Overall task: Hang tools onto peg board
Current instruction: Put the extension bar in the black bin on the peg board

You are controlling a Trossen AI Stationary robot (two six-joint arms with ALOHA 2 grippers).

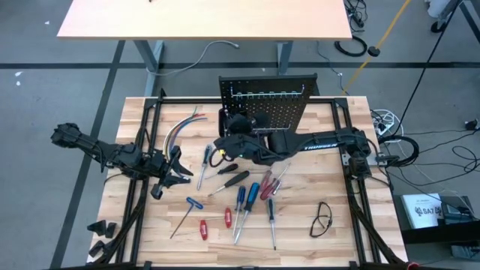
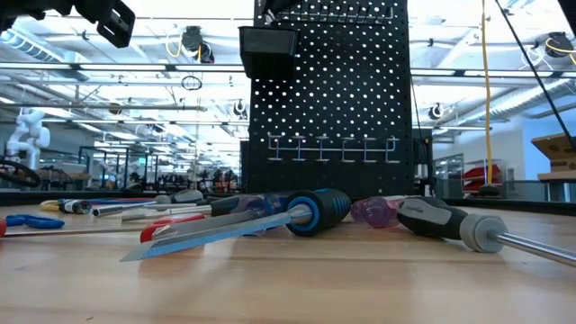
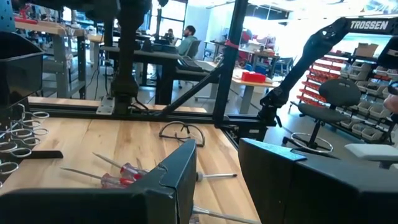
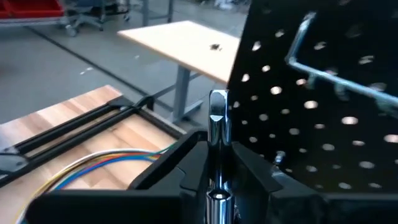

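The black peg board (image 1: pixel 268 101) stands upright at the table's far middle, with a row of metal hooks (image 2: pixel 328 144) and a small black bin (image 2: pixel 268 49). My right gripper (image 1: pixel 234 129) is by the board's left part, shut on a slim shiny metal shaft (image 4: pixel 217 118); the tool's handle is hidden. My left gripper (image 1: pixel 174 169) hangs open and empty over the table's left part. Several screwdrivers with blue, red and black handles (image 1: pixel 241 196) lie flat on the table's middle. My right gripper pinches the metal shaft (image 4: pixel 218 134) between its two fingers. The shaft runs along the fingers and its free end (image 4: pixel 217 96) sticks out past their tips toward the table's far side, close beside the peg board's face (image 4: pixel 323 124). The tool is clear of the table.
A bundle of coloured wires (image 1: pixel 180 127) lies left of the board. Safety glasses (image 1: pixel 322 217) lie at the near right. A black frame (image 1: pixel 142 150) runs round the tabletop. A second wooden table (image 1: pixel 202 19) stands behind.
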